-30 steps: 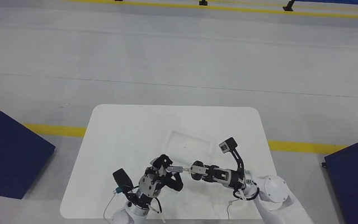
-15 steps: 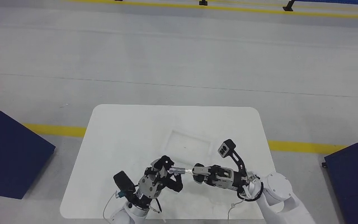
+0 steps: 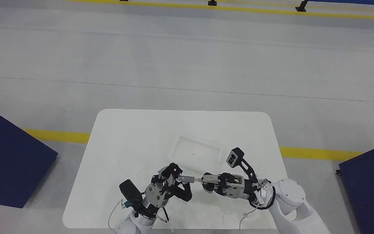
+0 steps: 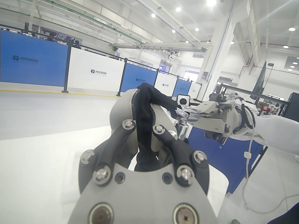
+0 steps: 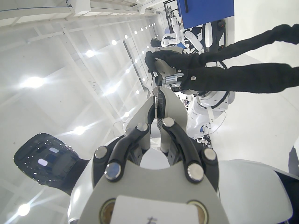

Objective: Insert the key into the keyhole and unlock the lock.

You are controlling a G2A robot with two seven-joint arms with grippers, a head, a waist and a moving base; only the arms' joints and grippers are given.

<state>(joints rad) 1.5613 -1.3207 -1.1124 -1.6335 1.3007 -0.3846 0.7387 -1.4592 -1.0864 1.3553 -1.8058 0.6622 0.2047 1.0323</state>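
Most of the lock (image 5: 171,80) hides under black sleeving (image 4: 144,108); left jaws clamp it, right jaws pinch the key (image 5: 156,102), tip against lock.

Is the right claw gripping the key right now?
Yes, the right claw is pinched shut on the flat metal key, which points at the lock.
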